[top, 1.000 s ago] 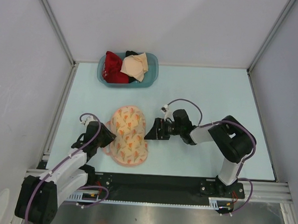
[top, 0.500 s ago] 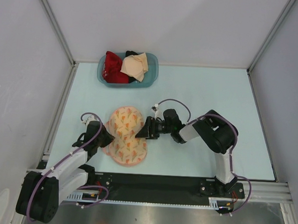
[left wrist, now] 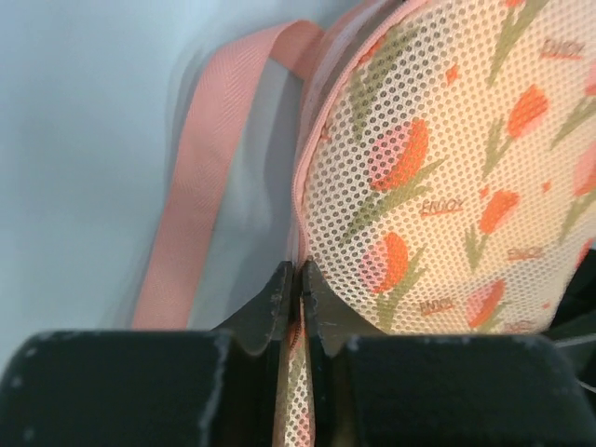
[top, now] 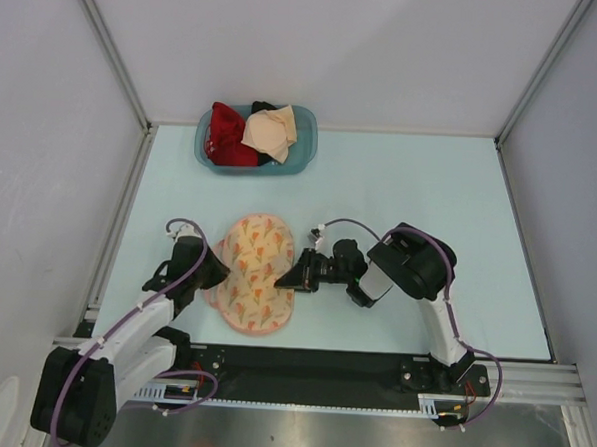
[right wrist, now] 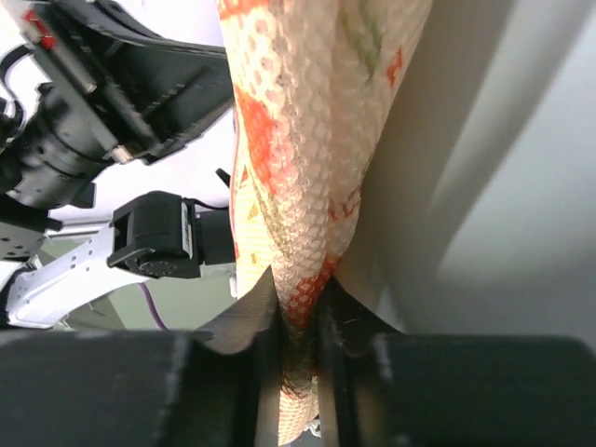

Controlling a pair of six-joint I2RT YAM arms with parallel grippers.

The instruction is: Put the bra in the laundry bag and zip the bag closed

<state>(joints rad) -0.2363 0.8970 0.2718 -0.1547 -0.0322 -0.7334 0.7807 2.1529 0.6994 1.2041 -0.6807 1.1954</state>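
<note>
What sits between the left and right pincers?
Only the laundry bag. In the top view the left pincer and the right pincer grip its opposite edges. Each wrist view shows its fabric clamped between shut fingers.

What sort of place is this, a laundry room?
Probably a robotics lab booth: plain white walls around a pale table, a left arm and right arm bolted to its edge, gripping a laundry bag.

Right gripper (top: 288, 279) has advanced leftward and clamped the right rim of the laundry bag (top: 256, 266); left gripper (left wrist: 300, 284) has closed on its left rim.
</note>
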